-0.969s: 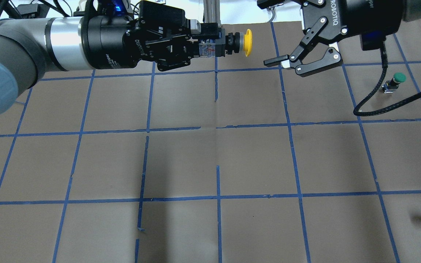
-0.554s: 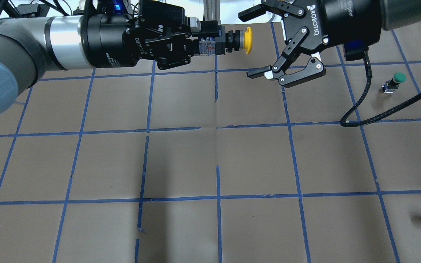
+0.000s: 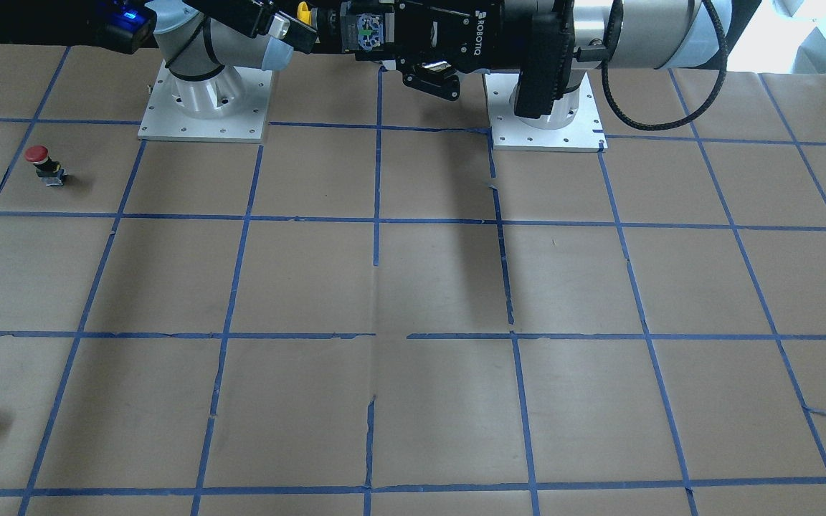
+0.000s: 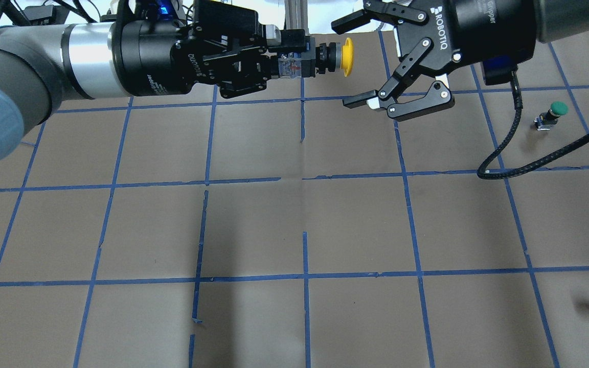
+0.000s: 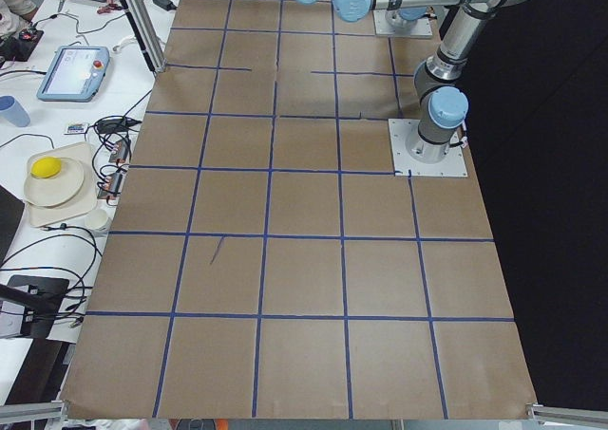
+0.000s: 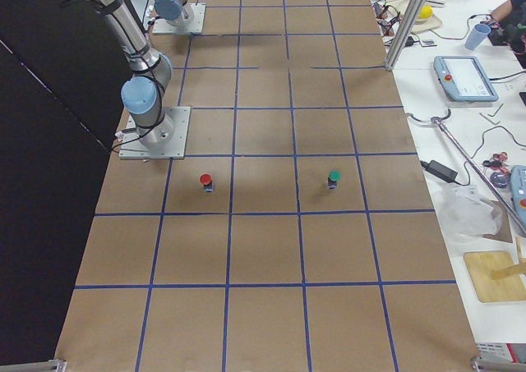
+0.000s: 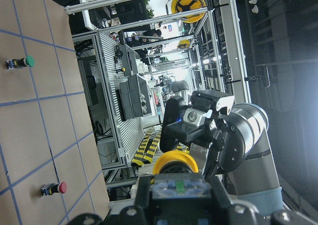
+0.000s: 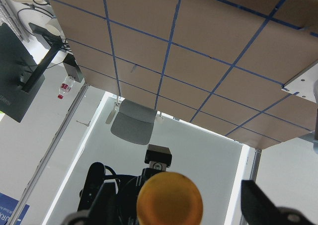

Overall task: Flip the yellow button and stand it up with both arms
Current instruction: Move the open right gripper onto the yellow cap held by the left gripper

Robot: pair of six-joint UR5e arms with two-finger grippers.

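**Cap end free for the handover**

The left gripper [image 4: 294, 66] is clamped on the body of the yellow button [image 4: 331, 57], above the worktop [image 4: 356, 214], long axis horizontal. The right gripper [image 4: 343, 64], spread wide, stands at the cap end, perhaps around it.

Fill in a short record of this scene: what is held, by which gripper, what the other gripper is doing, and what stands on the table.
Held item: yellow button, lying horizontal in the air
Holder: left gripper, shut on its body
Other gripper: right gripper, open, fingertips flanking the cap, no contact seen
On table: green button and red button, both upright
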